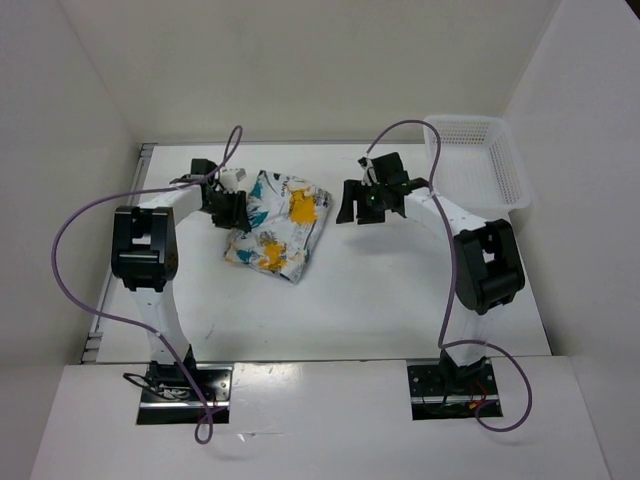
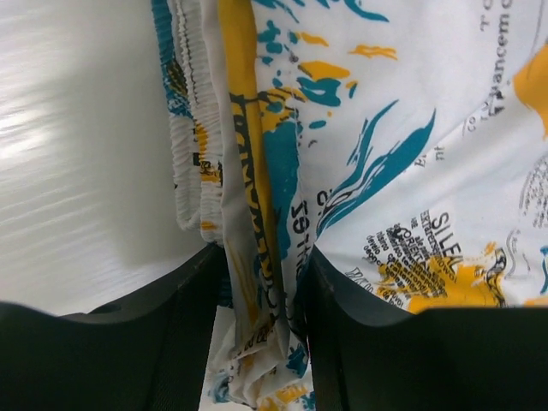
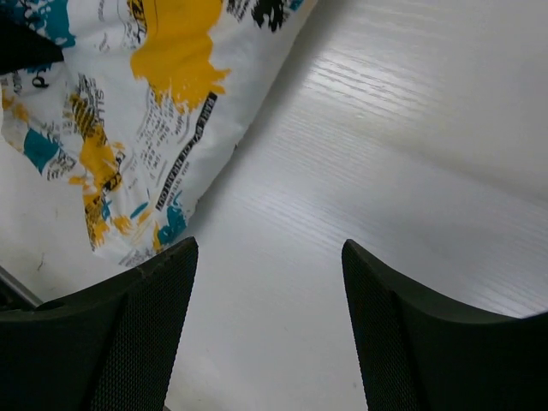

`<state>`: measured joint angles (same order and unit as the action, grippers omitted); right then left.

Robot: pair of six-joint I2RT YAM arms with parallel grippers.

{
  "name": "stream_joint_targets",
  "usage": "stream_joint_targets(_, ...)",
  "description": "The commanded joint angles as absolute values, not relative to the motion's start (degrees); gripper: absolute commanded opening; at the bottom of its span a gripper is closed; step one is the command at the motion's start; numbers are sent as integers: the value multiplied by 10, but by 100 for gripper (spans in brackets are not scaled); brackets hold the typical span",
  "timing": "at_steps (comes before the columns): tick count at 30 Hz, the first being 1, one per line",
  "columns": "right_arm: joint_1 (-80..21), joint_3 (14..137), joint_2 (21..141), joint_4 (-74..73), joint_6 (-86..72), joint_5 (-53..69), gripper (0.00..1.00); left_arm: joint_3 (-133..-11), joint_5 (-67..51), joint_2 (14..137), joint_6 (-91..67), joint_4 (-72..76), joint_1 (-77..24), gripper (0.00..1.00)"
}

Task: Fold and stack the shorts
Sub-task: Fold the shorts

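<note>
Here the shorts (image 2: 411, 171) lie with one edge pinched in the left hand (image 2: 264, 274).

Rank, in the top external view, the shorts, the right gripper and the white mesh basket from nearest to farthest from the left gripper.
From the left gripper:
1. shorts: between its fingers, just to its right.
2. right gripper: beyond the shorts, farther right.
3. white mesh basket: at the far right corner.
</note>
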<state>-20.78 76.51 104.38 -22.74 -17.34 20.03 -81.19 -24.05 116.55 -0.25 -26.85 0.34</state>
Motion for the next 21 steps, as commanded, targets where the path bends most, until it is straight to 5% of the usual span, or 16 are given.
stream_joint_targets(1, -197, 749, 1006, -239, -149, 167, 74, -746, -306, 1155, 0, -266, -49, 50)
stream_joint_targets(7, -185, 767, 1005, -244, -149, 143, 70, -657, -347, 1097, 0, -182, -82, 47)
stream_joint_targets(21, -167, 827, 993, -275, -138, 101, 69, -673, -454, 1164, 0, -77, -62, 40)
